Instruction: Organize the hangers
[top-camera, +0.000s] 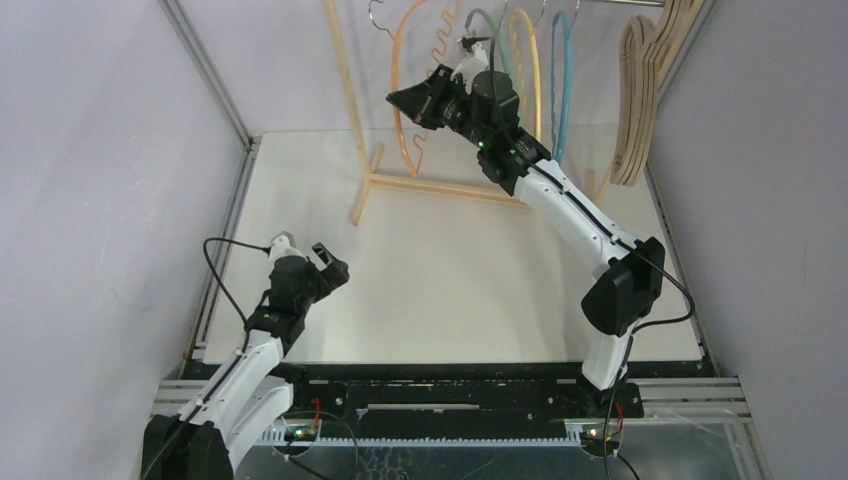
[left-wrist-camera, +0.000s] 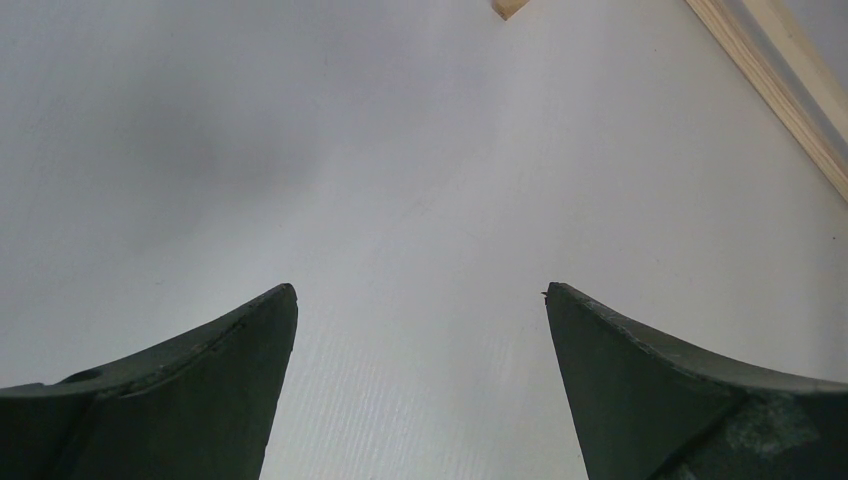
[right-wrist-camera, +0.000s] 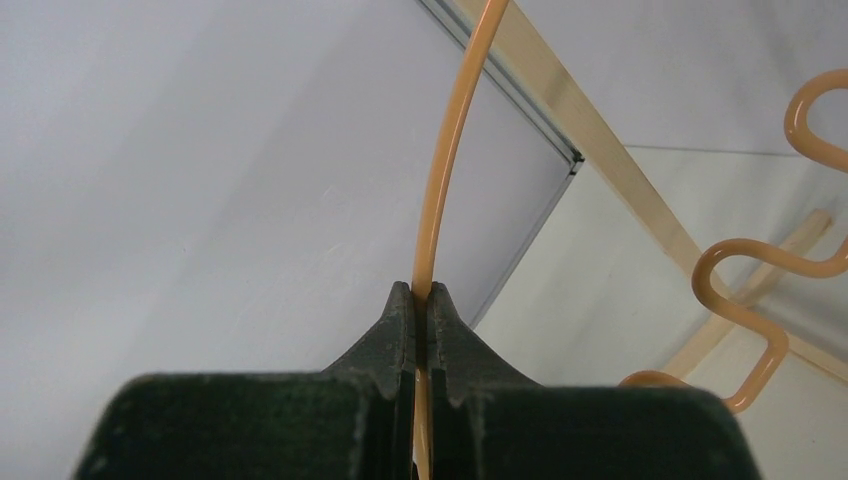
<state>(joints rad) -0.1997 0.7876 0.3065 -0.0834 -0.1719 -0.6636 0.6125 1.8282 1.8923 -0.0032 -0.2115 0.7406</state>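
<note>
The orange hanger (top-camera: 402, 50) hangs by its metal hook at the left end of the rack's bar. My right gripper (top-camera: 397, 99) is shut on its thin outer arch. In the right wrist view the orange hanger (right-wrist-camera: 441, 180) runs up from between the closed fingertips of the right gripper (right-wrist-camera: 421, 292), and its wavy inner edge (right-wrist-camera: 745, 255) curls at the right. The green hanger (top-camera: 484, 22), yellow hanger (top-camera: 534, 70) and teal hanger (top-camera: 565, 90) hang to the right of it. Several pale wooden hangers (top-camera: 640, 100) hang at the far right. My left gripper (top-camera: 335, 263) is open and empty, low over the white table (left-wrist-camera: 400, 150).
The pale wooden A-frame rack (top-camera: 345, 90) stands at the back of the table, its base bar (top-camera: 440, 187) lying on the surface. A strip of that base (left-wrist-camera: 780, 90) shows in the left wrist view. Grey walls close in on both sides.
</note>
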